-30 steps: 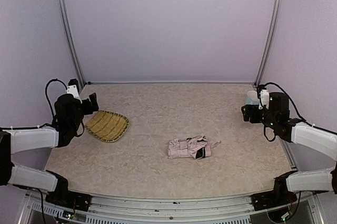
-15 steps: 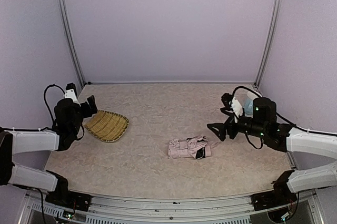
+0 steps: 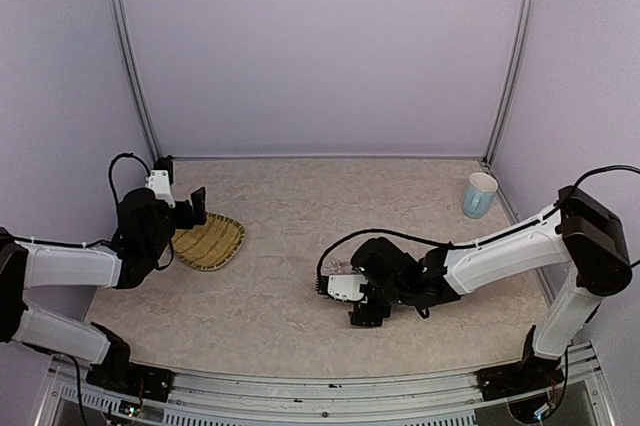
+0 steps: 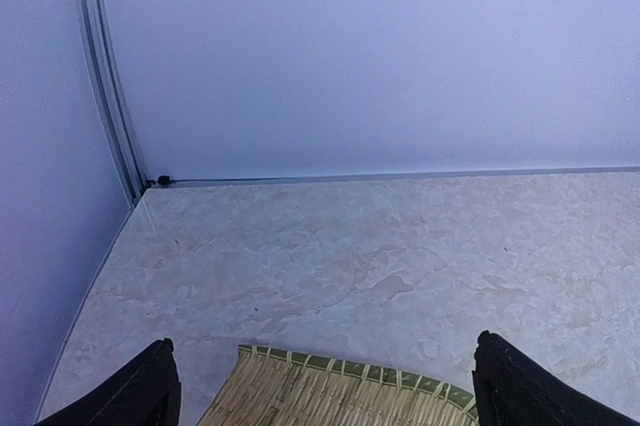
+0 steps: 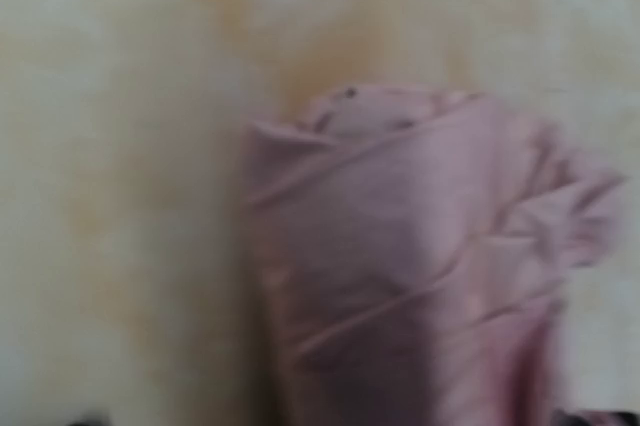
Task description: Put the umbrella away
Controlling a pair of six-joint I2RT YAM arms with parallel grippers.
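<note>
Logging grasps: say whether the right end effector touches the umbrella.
Cannot tell. The right end effector covers the umbrella from above; the wrist view is blurred.

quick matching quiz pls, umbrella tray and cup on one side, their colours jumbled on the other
Things:
1 umbrella
2 tray
3 cup

Colours:
A pale blue
B pink
C yellow

Pairs: 1-B, 2-C, 3-A
</note>
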